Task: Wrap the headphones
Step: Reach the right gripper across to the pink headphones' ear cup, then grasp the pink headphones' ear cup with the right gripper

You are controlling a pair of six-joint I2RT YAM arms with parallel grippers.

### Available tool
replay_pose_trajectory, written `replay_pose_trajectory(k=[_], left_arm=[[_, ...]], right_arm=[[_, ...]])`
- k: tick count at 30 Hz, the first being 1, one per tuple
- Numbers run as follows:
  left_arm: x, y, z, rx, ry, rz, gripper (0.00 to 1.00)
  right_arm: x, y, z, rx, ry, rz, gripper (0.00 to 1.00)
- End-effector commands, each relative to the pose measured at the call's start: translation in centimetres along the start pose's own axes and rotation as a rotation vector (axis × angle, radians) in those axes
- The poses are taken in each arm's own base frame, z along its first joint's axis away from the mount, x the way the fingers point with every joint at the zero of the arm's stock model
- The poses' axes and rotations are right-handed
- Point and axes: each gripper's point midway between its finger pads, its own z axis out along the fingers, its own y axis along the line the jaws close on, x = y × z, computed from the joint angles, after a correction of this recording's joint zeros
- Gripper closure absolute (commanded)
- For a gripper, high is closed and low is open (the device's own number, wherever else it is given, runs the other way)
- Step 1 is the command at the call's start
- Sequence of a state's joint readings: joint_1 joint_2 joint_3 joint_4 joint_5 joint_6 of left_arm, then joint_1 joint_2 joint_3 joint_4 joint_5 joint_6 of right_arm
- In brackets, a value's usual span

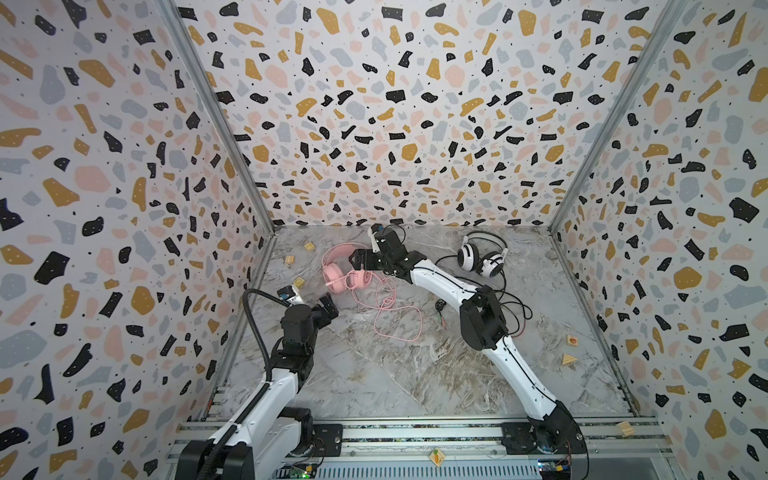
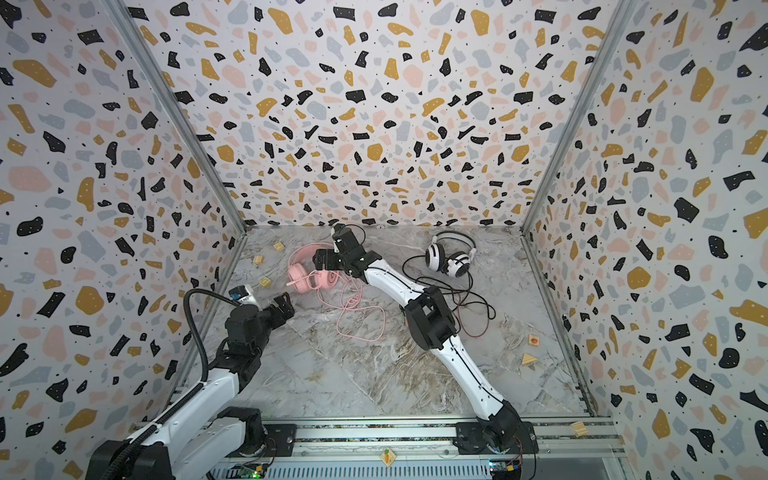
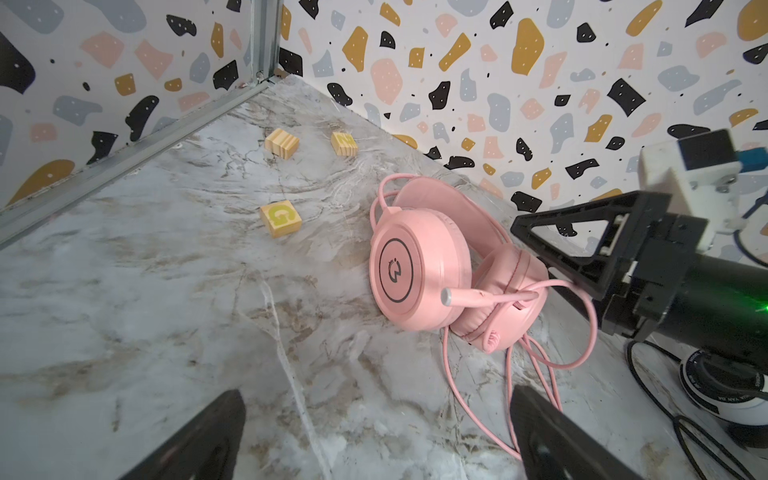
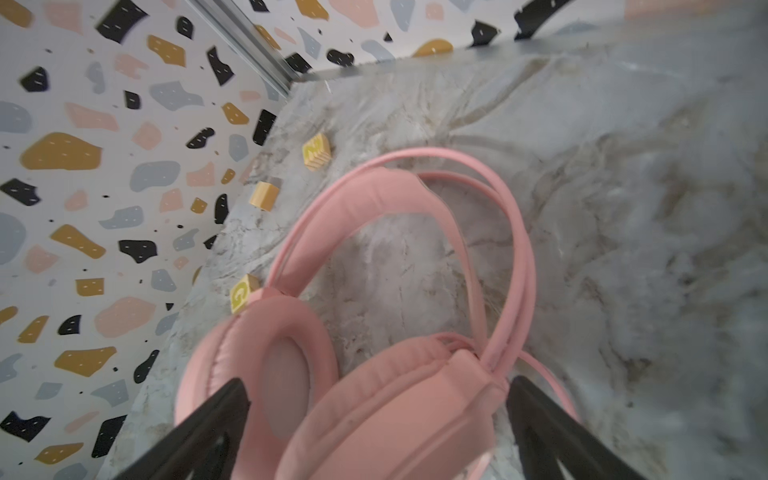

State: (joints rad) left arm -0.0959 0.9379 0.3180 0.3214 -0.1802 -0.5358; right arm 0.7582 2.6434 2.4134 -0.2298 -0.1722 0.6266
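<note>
The marbled counter (image 1: 374,374) carries both headsets near its back wall. The right arm reaches across the middle, and the right hand (image 1: 359,262) sits at the pink headphones (image 1: 334,274). Its jaws are spread wide on either side of one ear cup and pinch nothing. The wrist view there is blurred, so I cannot tell if a pad touches the cup.

The left hand (image 1: 328,305) is also spread and empty. It hovers just in front of the headset, clearly apart from it, so the right hand is the nearer one. The headband arches away from the right hand toward the back wall.

The white-and-black headphones (image 1: 468,253) lie well apart, to the right. The pink cord (image 1: 395,316) trails forward in loose loops and is not wrapped yet. The black cord (image 1: 511,307) also sprawls. Small wooden blocks (image 3: 280,218) lie beside the pink set.
</note>
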Motion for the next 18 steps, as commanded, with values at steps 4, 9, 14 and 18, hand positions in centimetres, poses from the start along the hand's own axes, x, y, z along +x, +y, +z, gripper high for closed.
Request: replay_pose_trajectory(k=[4, 9, 14, 18], left_arm=[[-1.0, -0.6, 0.0, 0.03, -0.042, -0.008, 0.0], [-0.9, -0.5, 0.0, 0.027, -0.037, -0.01, 0.0], [-1.4, -0.7, -0.4, 0.036, -0.049, -0.009, 0.0], [-1.6, -0.4, -0.7, 0.021, -0.068, -0.011, 0.0]], right_arm=[[0.5, -0.3, 0.1, 0.035, 0.016, 0.058, 0.01], [1.5, -1.7, 0.0, 0.104, 0.046, 0.077, 0.02], [1.6, 1.4, 0.7, -0.036, 0.053, 0.145, 0.01], [1.4, 3.4, 0.9, -0.061, 0.021, 0.156, 0.01]])
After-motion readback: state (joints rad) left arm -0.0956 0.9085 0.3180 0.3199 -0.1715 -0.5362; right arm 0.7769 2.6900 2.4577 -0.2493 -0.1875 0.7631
